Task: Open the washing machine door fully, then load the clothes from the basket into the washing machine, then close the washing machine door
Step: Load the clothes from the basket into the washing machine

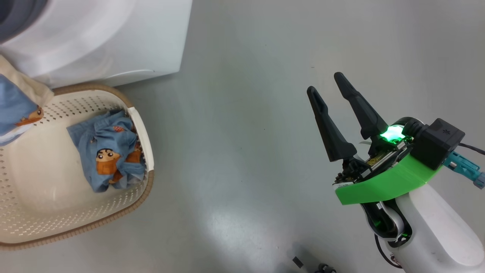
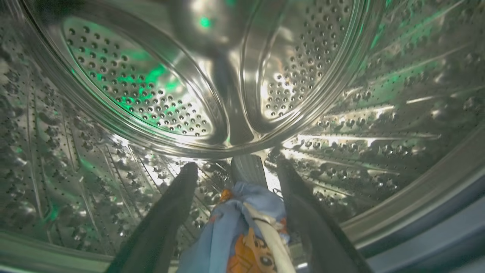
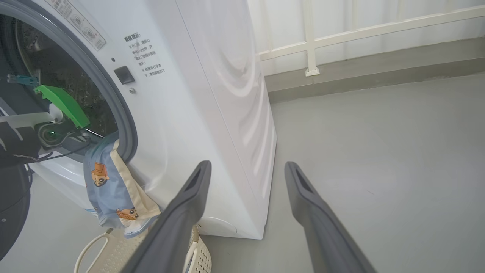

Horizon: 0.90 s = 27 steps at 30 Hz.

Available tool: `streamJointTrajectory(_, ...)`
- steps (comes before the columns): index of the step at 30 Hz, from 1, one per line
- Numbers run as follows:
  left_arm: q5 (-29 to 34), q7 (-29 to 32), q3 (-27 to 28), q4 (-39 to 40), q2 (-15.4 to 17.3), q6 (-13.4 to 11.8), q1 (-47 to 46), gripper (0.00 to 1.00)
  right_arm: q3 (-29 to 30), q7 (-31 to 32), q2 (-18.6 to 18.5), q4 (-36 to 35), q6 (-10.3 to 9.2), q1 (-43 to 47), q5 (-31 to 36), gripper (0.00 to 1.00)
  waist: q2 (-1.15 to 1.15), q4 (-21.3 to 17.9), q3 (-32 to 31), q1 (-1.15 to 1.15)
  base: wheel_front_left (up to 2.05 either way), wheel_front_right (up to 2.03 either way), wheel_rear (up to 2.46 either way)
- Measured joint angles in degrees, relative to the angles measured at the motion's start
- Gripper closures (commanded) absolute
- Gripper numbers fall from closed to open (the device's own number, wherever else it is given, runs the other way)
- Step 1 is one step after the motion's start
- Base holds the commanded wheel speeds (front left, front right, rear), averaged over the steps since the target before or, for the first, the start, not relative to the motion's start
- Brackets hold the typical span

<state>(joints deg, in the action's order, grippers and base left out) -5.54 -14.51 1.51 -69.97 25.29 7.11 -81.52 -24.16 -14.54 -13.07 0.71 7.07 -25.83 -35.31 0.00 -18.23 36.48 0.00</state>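
The white washing machine (image 1: 113, 38) stands open, its black door (image 3: 9, 212) swung aside at the right wrist view's lower left. My left gripper (image 2: 235, 165) is inside the steel drum (image 2: 151, 94), its fingers spread. A light-blue cartoon-print cloth (image 2: 235, 227) lies between their bases. That cloth (image 3: 113, 185) trails out over the grey gasket (image 3: 113, 98) and hangs down the machine's front (image 1: 15, 106). The second bundle (image 1: 110, 155) lies in the cream basket (image 1: 38, 178) below the opening. My right gripper (image 1: 324, 82) hovers open and empty over the floor, well right of the basket.
Grey floor (image 1: 242, 151) stretches to the right of the machine and basket. A white railing and low kerb (image 3: 310, 45) run along the wall behind. My left arm's green wrist plate (image 3: 62, 104) sits in the drum opening.
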Motion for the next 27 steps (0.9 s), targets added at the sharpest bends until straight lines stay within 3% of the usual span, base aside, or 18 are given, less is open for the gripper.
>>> streamJointTrajectory(15, -3.49, -0.19, 5.79, 17.49, -3.63, -0.04, 12.18, 0.0, 0.04, 0.0, -0.88, 0.19, 0.0, 0.01, 0.0, 0.0, 0.0, 0.94, -3.03, 0.0, 0.0, 0.0, 0.0)
streamJointTrajectory(27, -4.08, -0.19, 9.48, 25.3, -6.75, 0.0, 21.88, 0.0, 0.59, 0.0, -1.76, 0.34, 0.0, 0.33, -0.05, 0.0, 0.0, 2.05, -6.35, 0.0, 0.0, 0.0, 0.0)
